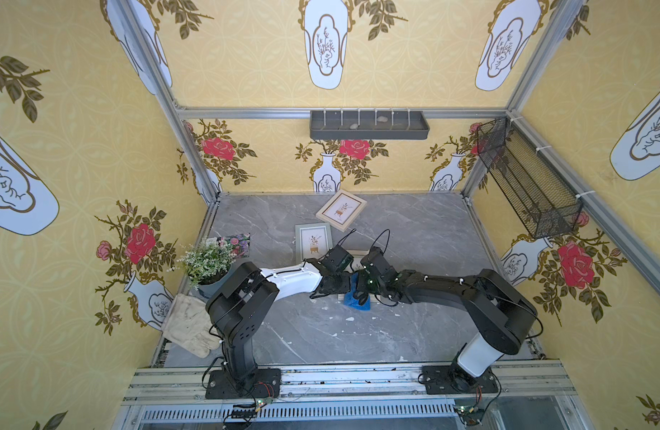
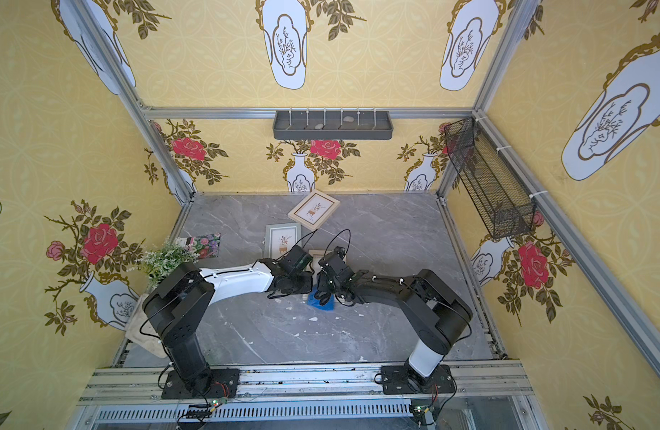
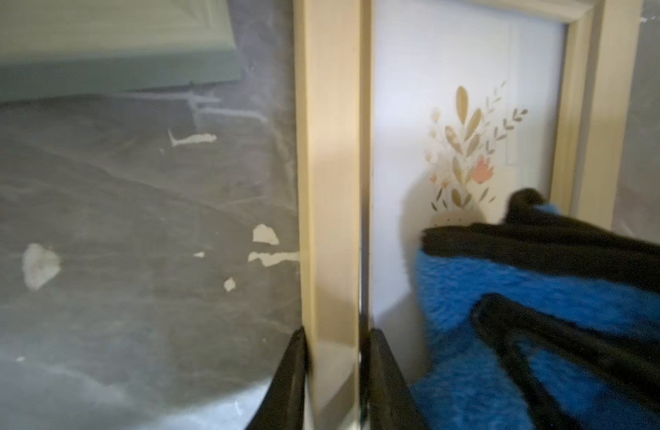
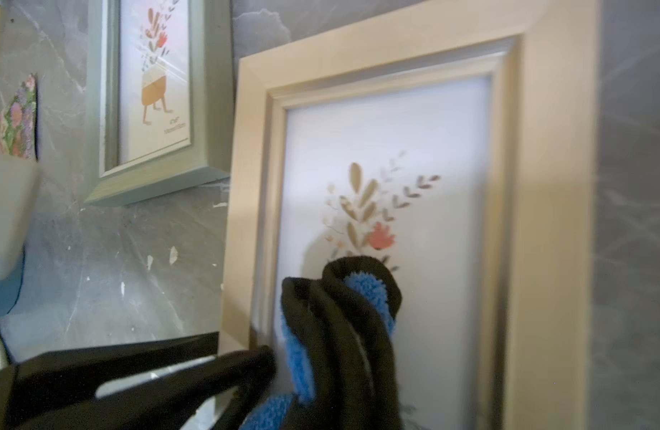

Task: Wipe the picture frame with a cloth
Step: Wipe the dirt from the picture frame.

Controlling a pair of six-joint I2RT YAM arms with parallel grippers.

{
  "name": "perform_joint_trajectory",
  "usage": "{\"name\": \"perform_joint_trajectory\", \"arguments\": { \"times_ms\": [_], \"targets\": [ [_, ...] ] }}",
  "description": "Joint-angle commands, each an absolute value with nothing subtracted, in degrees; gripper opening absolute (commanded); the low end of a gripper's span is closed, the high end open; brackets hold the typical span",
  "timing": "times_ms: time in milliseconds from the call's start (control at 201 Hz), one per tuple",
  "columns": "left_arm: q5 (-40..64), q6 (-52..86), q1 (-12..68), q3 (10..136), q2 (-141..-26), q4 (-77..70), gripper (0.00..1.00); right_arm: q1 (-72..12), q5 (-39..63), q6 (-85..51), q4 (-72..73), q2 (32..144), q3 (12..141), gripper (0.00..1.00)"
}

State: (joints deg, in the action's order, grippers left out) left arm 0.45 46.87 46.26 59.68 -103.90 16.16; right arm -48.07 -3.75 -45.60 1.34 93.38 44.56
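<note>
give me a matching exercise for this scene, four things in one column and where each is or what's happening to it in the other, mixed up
Things:
1. blue cloth
2. light wood frame
3. grey-green frame
4. off-white glove

States:
A. lies flat next to the clamped frame, ungripped
B. side rail clamped in the left end effector
C. bunched in the right end effector, resting on the picture glass
D. lies beside the potted plant

Pairs: 1-C, 2-B, 3-A, 4-D
</note>
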Motion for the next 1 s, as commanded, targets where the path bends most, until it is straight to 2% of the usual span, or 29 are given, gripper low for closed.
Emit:
{"name": "perform_joint_trajectory", "arguments": {
  "times_ms": [0,134,378,493,801,991],
  "targets": [
    [-0.43,47.64,46.12,59.33,-104.16,18.37,0.01,-45.74,-7.62,-44.21,-4.09,89.17,41.25,0.0],
    [-0.7,47.72,46.14,59.24,-103.9,18.51,0.01,-46.5,-7.55,-43.53,-2.77,87.76,39.8,0.0],
    [-0.62,47.9,46.09,59.41,-104.07,18.94,0.01,-52.6,-3.26,-45.6,3.85,95.96,46.22,0.0],
    [-0.63,47.79,46.14,59.49,-104.03,19.03,0.01,-52.1,-5.11,-45.49,1.78,95.36,45.59,0.0],
    [-0.96,47.55,46.14,59.5,-103.83,19.17,0.01,-45.6,-9.24,-40.19,-6.07,85.08,39.06,0.0],
    [-0.94,47.63,46.14,59.68,-104.09,19.26,0.01,-51.49,-6.57,-41.45,-1.77,93.43,45.85,0.0]
  ]
}}
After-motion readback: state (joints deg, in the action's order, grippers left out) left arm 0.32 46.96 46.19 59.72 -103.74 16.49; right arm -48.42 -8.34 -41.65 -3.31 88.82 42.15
